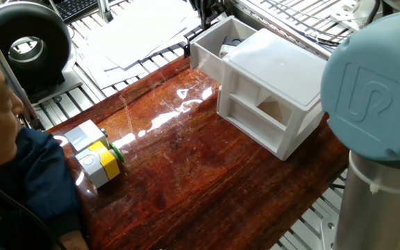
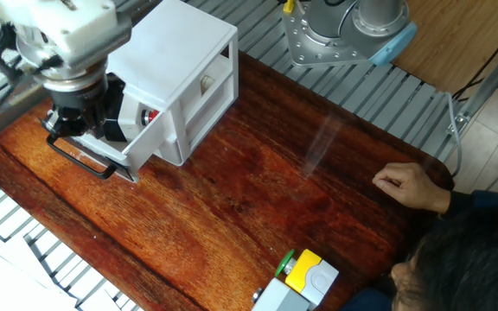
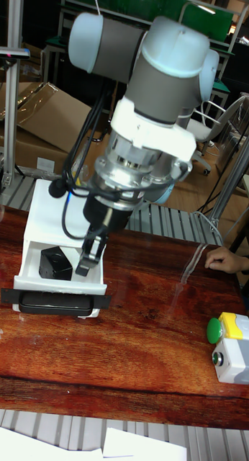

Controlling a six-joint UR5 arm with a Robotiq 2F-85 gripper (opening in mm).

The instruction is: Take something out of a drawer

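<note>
The white drawer (image 3: pixel 38 238) is pulled out of the white two-tier cabinet (image 2: pixel 184 52), with its black handle (image 2: pixel 80 158) at the front. Inside it lies the something, a black boxy block (image 3: pixel 55 262); its red knob (image 2: pixel 150 115) shows past the drawer wall. My gripper (image 3: pixel 90 259) hangs over the drawer's right part, beside the block and not touching it. Its fingers are nearly shut and hold nothing. In one fixed view only the gripper's tip (image 1: pixel 207 5) shows at the top edge, above the drawer (image 1: pixel 210 52).
A grey-and-yellow block with a green knob (image 1: pixel 97 158) stands at the table's near edge, by a seated person (image 1: pixel 19 173). The person's hand (image 2: pixel 405 184) rests on the wood. Papers (image 1: pixel 137 35) lie beyond the table's far edge.
</note>
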